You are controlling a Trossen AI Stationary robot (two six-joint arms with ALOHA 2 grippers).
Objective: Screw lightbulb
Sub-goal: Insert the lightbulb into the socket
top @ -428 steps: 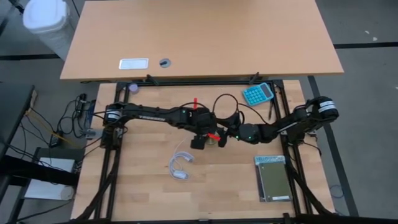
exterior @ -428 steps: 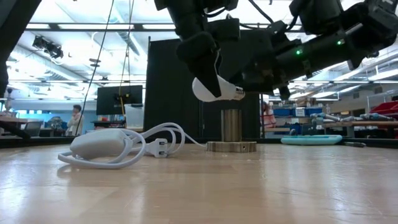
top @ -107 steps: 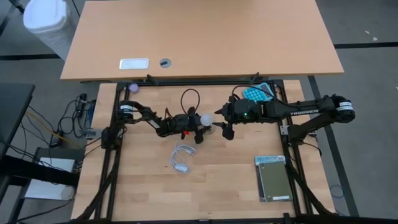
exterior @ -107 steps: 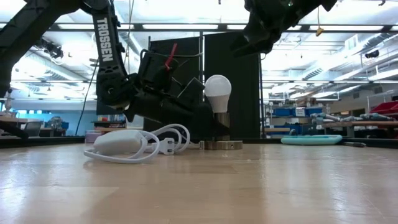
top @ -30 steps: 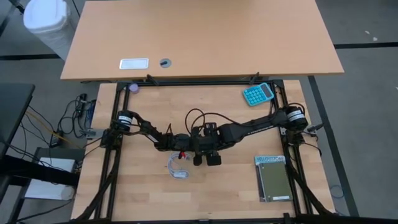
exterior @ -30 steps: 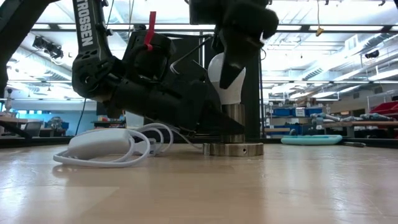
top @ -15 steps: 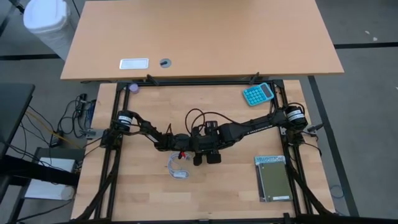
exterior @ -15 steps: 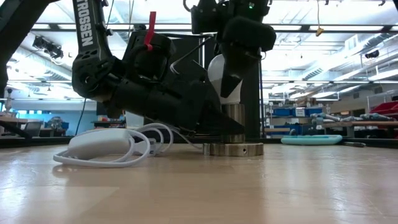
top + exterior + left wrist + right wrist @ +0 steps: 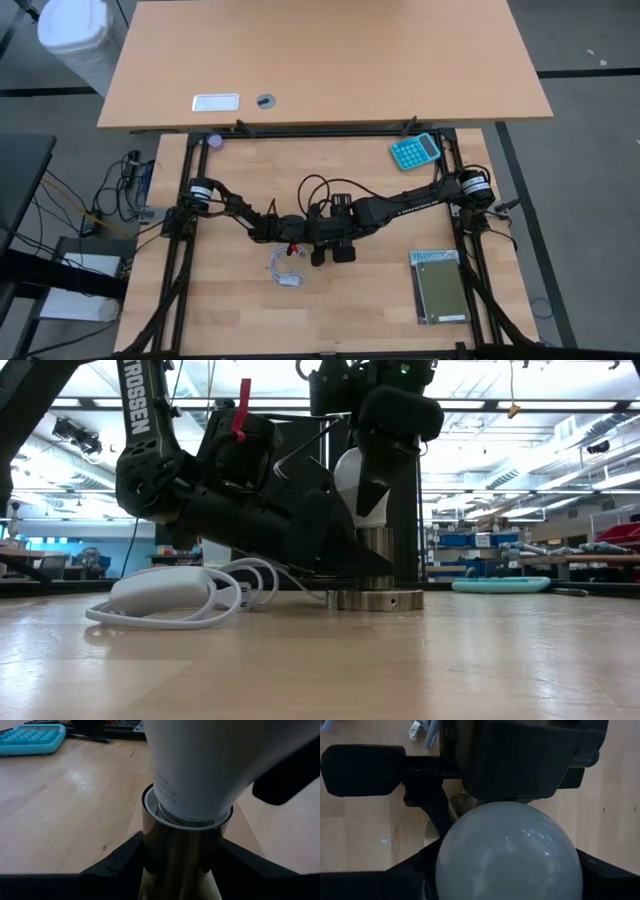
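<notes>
Bulb: the small white pear-shaped lightbulb (image 9: pixel 352 488) stands upright with its screw base in the silvery metal socket cylinder (image 9: pixel 372 558), which rises from a round grey base disc (image 9: pixel 372 599) on the pale wooden bench (image 9: pixel 400 660).
Left gripper (image 9: pixel 181 865): low beside the socket; its dark fingers (image 9: pixel 120 865) are clamped on the metal cylinder just under the bulb's neck, steadying it.
Right gripper (image 9: pixel 507 865): directly above the bulb, pointing down; its fingers (image 9: pixel 405 880) lie on either side of the white globe, near or touching it. I cannot tell whether they grip yet.
Change: over the last second the right fingers have shifted slightly at the globe, while the left hold has stayed as it was.
Meaning: judging by this, the right fingers are getting in place for a twist; the bulb looks seated but probably not yet fully screwed in.
Nearby: a coiled white cable with plug (image 9: pixel 190 592) lies beside the left fingers, its cord running to the socket's base.
</notes>
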